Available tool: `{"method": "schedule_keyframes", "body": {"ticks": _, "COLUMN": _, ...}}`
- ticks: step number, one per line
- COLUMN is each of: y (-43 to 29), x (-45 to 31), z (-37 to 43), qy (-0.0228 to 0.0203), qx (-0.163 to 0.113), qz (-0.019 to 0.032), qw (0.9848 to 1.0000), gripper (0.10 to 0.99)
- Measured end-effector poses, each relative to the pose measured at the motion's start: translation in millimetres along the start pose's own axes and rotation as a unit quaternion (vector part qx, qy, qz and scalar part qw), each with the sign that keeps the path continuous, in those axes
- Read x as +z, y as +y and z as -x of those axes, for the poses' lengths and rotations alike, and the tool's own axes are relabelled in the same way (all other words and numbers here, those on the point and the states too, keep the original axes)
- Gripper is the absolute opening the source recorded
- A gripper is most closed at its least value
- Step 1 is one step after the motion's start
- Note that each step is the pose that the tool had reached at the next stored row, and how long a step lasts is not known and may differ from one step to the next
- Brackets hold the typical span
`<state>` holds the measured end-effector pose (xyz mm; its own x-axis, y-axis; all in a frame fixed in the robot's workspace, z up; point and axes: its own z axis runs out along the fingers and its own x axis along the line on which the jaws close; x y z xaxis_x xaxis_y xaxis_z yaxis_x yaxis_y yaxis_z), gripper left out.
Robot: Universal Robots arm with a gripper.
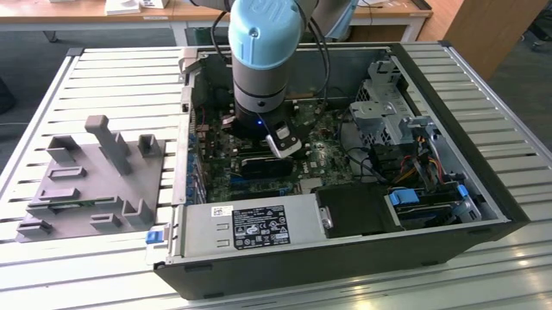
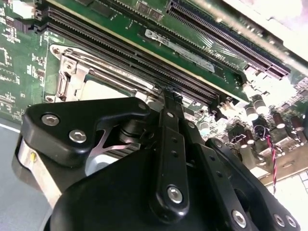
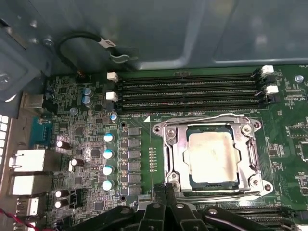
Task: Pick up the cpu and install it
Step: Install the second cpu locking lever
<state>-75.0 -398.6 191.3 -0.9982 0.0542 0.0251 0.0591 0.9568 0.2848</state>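
We see the cpu (image 3: 212, 157) lying flat inside the socket frame (image 3: 174, 159) on the motherboard (image 3: 144, 159), silvery top plate up, the frame's metal sides around it on all four edges, so it looks seated already, tho we can't tell whether the frame is latched down. The socket sits near the mid of the board, just beside the long memory slots (image 3: 187, 91) that run along one side of it. The gripper (image 3: 167, 186) hangs just above the board at the socket's edge, not touching the chip; in both wrist views its two fingers meet with no gap and nothing between them, so we judge it pinched together & empty. That fits a hand that no longer carries the part. In the exterior view the arm (image 1: 263, 58) reaches straight down into the open pc case (image 1: 483, 213), which lies on its side on the slatted table (image 1: 112, 77) so the board faces up, prob. to let the chip drop in flat. Beside the case, toward the exterior view's left edge of the table, stands a grey parts holder (image 1: 86, 187), well apart from the gripper.
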Motion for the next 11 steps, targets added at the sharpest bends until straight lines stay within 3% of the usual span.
{"method": "schedule_keyframes", "body": {"ticks": 11, "y": 0.8, "x": -1.7, "z": -4.0, "qy": 0.0001, "qx": 0.000, "qz": 0.0033, "qw": 1.0000, "gripper": 0.106}}
